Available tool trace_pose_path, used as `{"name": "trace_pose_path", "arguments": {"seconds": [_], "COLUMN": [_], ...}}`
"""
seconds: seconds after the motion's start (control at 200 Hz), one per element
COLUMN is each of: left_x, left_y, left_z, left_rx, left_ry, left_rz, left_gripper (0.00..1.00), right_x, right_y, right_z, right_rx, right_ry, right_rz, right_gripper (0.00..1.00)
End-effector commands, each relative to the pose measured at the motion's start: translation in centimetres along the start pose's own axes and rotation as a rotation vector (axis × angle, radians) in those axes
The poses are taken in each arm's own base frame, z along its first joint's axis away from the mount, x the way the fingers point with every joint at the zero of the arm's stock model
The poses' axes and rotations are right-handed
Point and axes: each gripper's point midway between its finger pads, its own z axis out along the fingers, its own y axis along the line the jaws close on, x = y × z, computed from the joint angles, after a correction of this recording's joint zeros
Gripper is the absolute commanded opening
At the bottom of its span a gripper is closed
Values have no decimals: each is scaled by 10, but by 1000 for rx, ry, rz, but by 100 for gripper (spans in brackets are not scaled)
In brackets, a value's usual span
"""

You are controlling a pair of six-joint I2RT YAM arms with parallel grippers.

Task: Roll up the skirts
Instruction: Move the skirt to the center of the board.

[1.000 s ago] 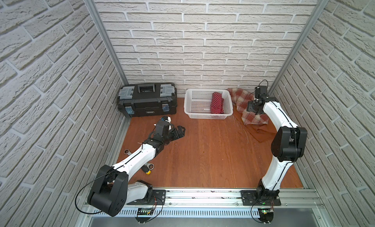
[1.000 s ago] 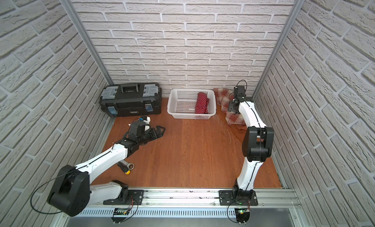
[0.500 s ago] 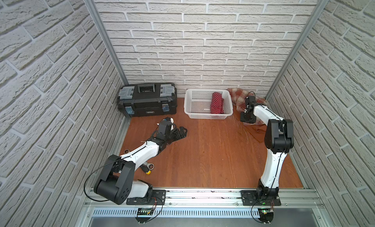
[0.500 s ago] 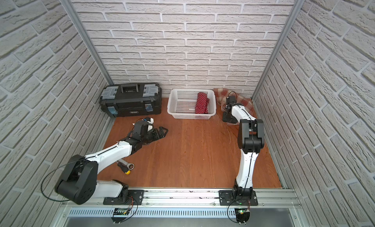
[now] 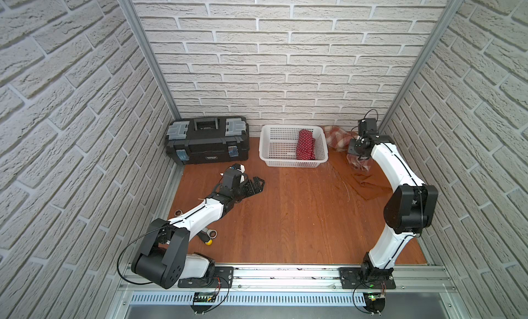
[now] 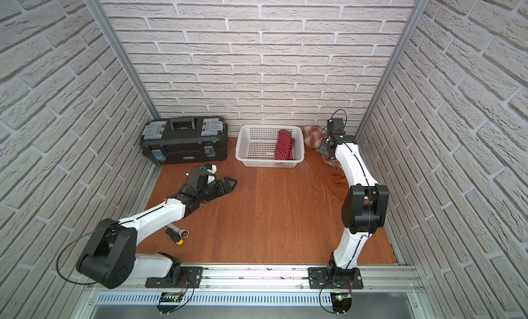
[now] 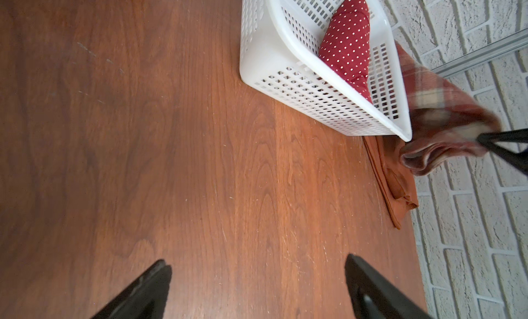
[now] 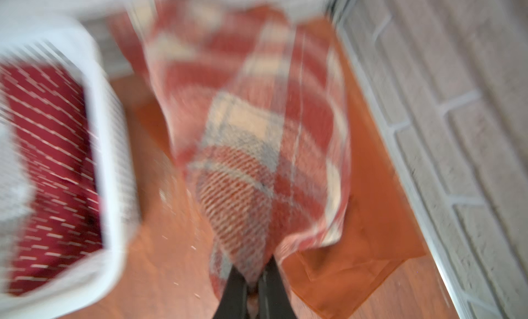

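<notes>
Even, bright light and soft shadows throughout; the right wrist view is heavily motion-blurred, the rest sharp.

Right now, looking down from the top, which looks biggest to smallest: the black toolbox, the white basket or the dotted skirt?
In a top view:
1. black toolbox, just barely largest
2. white basket, close behind
3. dotted skirt, clearly smallest

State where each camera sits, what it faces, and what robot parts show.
Top views: high in front, looking down on the wooden table; left arm and right arm show whole.
Left wrist: low, facing the white plastic lattice basket; open left tool shows.
Right wrist: over the red-and-cream plaid skirt; right tool grips it.
Shared: all show the basket.
</notes>
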Motion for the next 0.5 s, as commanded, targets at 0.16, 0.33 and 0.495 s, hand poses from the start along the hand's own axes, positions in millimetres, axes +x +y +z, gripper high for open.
{"name": "trace_pose_path", "arguments": {"seconds": [0.16,0.33,0.495], "left_x": [-17,-17,-9], "left_y": [-34,-39,-27], "left_z": [-35,-62,-84], "left_rx": [57,42,4], "left_ry": [-92,-138,-168], "left_rz": [80,122,120], "left_gripper": [96,98,98], "right_x": [-29,31,126], "right_y": [37,78,117], "right_z": [-132,-184,-214], "right_rx": [-137,-249,-391], "right_ry": [-236,-228,-141], "right_rz": [-53,-185,-345], "right_gripper": [2,2,2]}}
